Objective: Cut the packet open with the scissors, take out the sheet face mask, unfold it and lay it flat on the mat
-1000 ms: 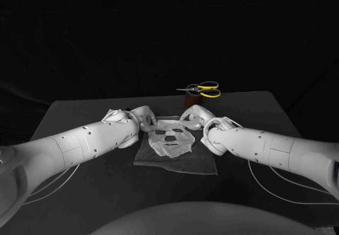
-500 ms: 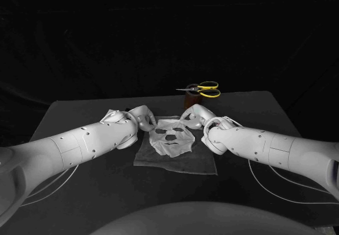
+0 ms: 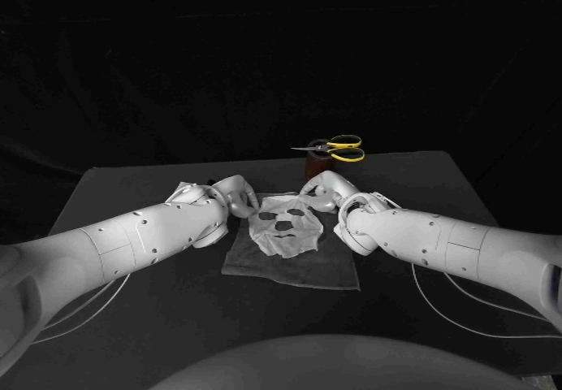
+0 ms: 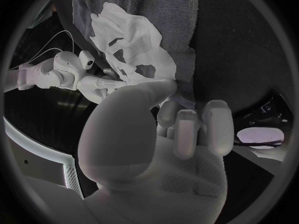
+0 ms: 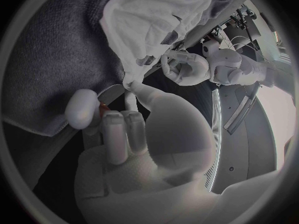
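The sheet face mask (image 3: 287,226) is unfolded, eye and mouth holes showing. It sits over the grey mat (image 3: 293,268), which lies about the middle of the black counter (image 3: 140,317). The mask's lower part rests on the mat, and its top edge is strung between the two hands. The left hand (image 3: 225,197) comes in over the mat's left side. In the left wrist view its thumb lies on the mask's edge with the other fingers curled close beneath (image 4: 168,129), so it pinches that corner. The right hand (image 3: 331,193) comes in over the mat's right side. In the right wrist view a thin corner of the mask (image 5: 156,20) runs down into the pinch between its thumb and a finger (image 5: 131,134), the rest of the fingers bent in beside it. Each wrist view also shows the other hand across the mask, the right hand (image 4: 81,77) and the left hand (image 5: 187,67). The mat's side edges show below the hands, and the hands hide the mask's upper corners in the head view. Behind the right hand, at the middle of the counter's far edge, the yellow-handled scissors (image 3: 335,148) lie across the top of a brown stand (image 3: 314,168). The stand's foot is hidden by that hand, well apart from the mask.
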Action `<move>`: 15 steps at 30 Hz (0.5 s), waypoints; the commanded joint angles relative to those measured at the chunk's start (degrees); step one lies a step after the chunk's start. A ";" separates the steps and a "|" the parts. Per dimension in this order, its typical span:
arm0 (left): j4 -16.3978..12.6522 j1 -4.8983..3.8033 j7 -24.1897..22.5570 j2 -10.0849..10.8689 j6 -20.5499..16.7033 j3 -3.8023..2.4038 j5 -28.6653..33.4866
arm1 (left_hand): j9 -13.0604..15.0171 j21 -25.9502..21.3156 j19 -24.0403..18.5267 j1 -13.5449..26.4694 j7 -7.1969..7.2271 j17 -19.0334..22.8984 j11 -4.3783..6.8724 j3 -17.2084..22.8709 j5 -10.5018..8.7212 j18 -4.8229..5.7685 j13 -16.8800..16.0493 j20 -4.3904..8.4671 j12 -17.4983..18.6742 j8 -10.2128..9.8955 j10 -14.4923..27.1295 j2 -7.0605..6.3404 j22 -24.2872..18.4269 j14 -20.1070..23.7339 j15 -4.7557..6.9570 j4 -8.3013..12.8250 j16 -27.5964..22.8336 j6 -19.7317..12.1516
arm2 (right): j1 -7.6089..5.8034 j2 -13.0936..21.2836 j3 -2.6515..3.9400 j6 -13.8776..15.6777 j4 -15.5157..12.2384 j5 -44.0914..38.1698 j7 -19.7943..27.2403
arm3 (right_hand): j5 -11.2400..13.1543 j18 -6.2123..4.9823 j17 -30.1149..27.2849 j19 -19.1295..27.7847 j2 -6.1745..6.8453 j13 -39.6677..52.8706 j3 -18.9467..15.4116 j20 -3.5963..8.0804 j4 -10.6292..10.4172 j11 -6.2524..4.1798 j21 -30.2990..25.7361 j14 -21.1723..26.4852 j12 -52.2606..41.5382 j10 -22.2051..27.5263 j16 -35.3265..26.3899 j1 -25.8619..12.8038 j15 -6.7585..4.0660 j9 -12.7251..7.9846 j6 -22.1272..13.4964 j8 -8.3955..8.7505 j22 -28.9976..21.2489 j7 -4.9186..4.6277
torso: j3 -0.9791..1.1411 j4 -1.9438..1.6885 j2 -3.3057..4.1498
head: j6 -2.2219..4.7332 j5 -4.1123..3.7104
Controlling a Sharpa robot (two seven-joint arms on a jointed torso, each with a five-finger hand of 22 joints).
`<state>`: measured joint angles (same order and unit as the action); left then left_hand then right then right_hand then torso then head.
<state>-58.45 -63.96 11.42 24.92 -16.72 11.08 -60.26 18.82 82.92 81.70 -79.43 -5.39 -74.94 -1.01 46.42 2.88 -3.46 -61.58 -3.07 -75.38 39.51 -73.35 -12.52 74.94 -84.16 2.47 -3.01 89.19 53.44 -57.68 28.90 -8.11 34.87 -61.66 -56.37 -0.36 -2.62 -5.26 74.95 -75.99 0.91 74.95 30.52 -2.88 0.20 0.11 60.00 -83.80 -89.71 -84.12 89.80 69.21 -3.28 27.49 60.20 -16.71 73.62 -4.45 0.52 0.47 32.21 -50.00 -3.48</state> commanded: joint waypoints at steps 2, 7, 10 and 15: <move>-0.15 -0.01 0.15 0.02 1.19 -0.01 0.63 | 0.17 0.31 0.35 0.85 -0.13 -13.47 0.04 0.35 -0.02 0.34 0.09 -0.12 -0.19 0.42 -0.34 -0.09 2.98 -5.39 0.13 0.06 0.17 -0.42 | -0.15 -0.14 0.04 -0.79 0.44 1.62 0.34 | -0.14 -1.29 14.73 0.99 0.36 13.96 -0.19 -0.10 -0.56 0.15 -1.55 -6.10 1.60 -5.30 0.02 -0.95 0.01 0.79 -1.01 0.22 -0.74 -0.27 | 0.03 0.00 -0.01 | 0.00 0.04; -0.57 -0.03 -1.97 0.64 -1.75 -0.03 1.57 | 0.56 -0.17 -0.21 3.06 -0.93 -13.37 -0.66 -0.19 -0.06 0.17 5.37 -0.44 3.07 -0.05 3.56 0.53 2.20 -5.35 -0.42 -0.07 0.12 -2.93 | -0.18 -0.19 0.04 -2.26 0.63 1.55 -0.31 | -0.14 -1.55 13.89 1.89 1.06 12.85 -0.50 -0.29 -0.39 0.38 -3.21 -5.84 3.53 -4.65 -0.46 -0.93 0.24 0.91 -1.80 0.36 -1.53 -0.52 | 0.03 -0.02 -0.02 | 0.00 -0.17; -1.33 -0.04 -5.77 1.55 -5.26 -0.11 2.73 | -0.18 -2.90 -3.37 5.24 -2.31 -9.57 -1.95 -1.70 -0.10 -0.86 15.67 -1.27 9.21 -2.20 12.25 -0.84 -2.18 -4.09 -1.52 -0.47 -1.53 -6.88 | -0.18 -0.23 0.03 -3.09 0.70 1.49 -0.66 | -0.13 -1.66 13.52 2.32 1.53 12.45 -0.85 -0.44 -0.41 0.70 -4.01 -5.72 4.23 -4.39 -0.68 -1.11 0.47 0.86 -2.81 0.73 -1.89 -0.95 | 0.03 -0.03 -0.01 | 0.00 -0.24; -3.02 -0.07 -13.55 3.23 -10.49 -0.59 4.73 | -0.39 -11.83 -13.15 5.07 -4.36 3.59 -3.88 -2.75 -0.06 -3.82 25.69 -3.09 17.37 -3.02 23.23 -1.19 -14.79 2.32 -3.31 0.17 -8.47 -11.18 | -0.19 -0.24 0.03 -3.61 0.75 1.53 -0.63 | -0.13 -1.82 12.95 3.07 1.81 11.77 -1.45 -0.92 -0.75 1.48 -5.45 -5.51 5.41 -3.92 -1.02 -1.44 1.13 0.65 -4.88 1.62 -2.53 -1.88 | 0.03 -0.06 -0.01 | 0.00 -0.45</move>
<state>-60.83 -63.97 5.82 27.97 -21.47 10.58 -57.96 18.47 71.56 69.04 -74.09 -9.63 -72.12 -4.86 43.69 2.89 -6.65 -36.18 -6.08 -58.30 36.68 -50.59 -13.51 60.86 -82.07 -0.89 -3.01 81.09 42.45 -57.81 28.70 -8.11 32.82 -60.98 -55.07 -0.62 -2.68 -6.19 74.91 -73.33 1.99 74.90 29.38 -3.93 -0.70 1.27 54.78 -84.02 -84.47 -84.04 88.94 67.73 -2.45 28.25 55.75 -15.28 71.19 -6.19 0.55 0.43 32.18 -50.00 -3.83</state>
